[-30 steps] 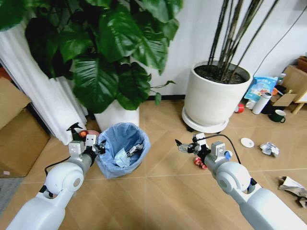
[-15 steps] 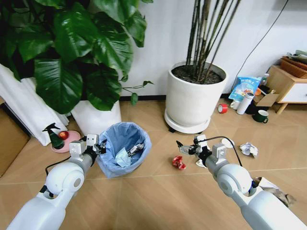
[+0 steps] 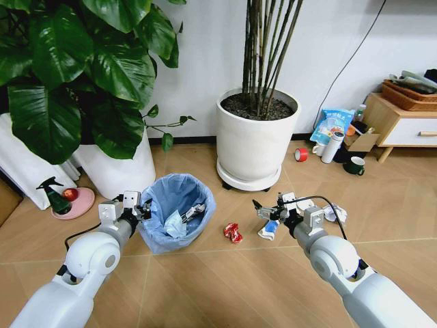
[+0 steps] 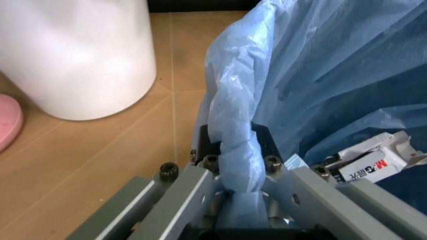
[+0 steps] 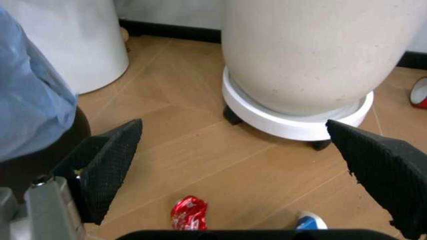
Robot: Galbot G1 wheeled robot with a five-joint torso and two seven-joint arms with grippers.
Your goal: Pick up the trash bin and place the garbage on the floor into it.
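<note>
Bin [image 3: 176, 210] hangs from my left gripper [image 3: 138, 207], which pinches its near rim; some litter already lies inside on the blue bag. From my head I see the red wrapper [image 3: 233, 233] on the floor just right of the bin, and the crushed blue-white cup [image 3: 269, 229] near it, under my right gripper [image 3: 262, 210], which hovers above with jaws apart and nothing in them. Crumpled white paper [image 3: 334, 213] lies farther right.

At my left wrist, the fingers [image 4: 200, 187] are clamped on the bag-wrapped rim [image 4: 230, 145], the bag bunched between them. I judge that a thin hold, so I should carry the bin level and slowly.

At my right wrist, the wrapper [image 5: 189, 211] sits between my open pads [image 5: 110, 162], well below. I think I should come straight down, straddle it, and close low against the floor, since it is small and flat.
</note>
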